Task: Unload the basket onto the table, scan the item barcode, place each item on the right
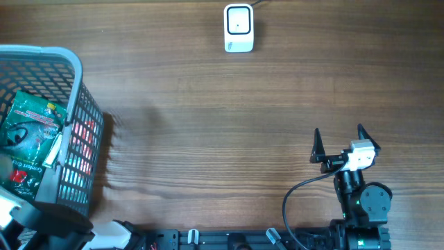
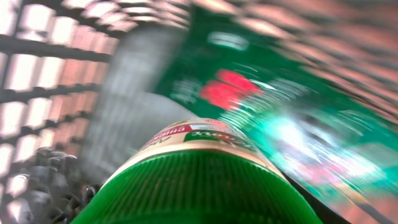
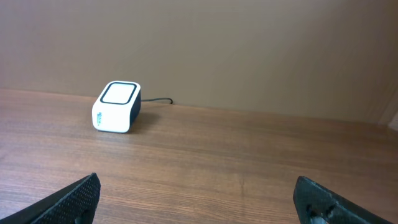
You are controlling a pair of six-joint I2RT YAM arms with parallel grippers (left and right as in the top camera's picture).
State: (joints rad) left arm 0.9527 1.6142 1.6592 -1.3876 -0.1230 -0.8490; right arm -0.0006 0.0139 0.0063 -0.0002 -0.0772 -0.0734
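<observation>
Lid [image 2: 199, 186], green, shows only from left wrist.

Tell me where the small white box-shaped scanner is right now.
In the overhead view the small white box-shaped scanner sits alone near the top centre of the wooden table, far right of the grey mesh basket.

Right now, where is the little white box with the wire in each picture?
Overhead: the scanner sits near the top edge, just right of the middle.
Left wrist: not in it.
Right wrist: the scanner is left of centre, far across the table.
Shared landmark: the open right gripper, with the scanner beyond it in both those views.
</observation>
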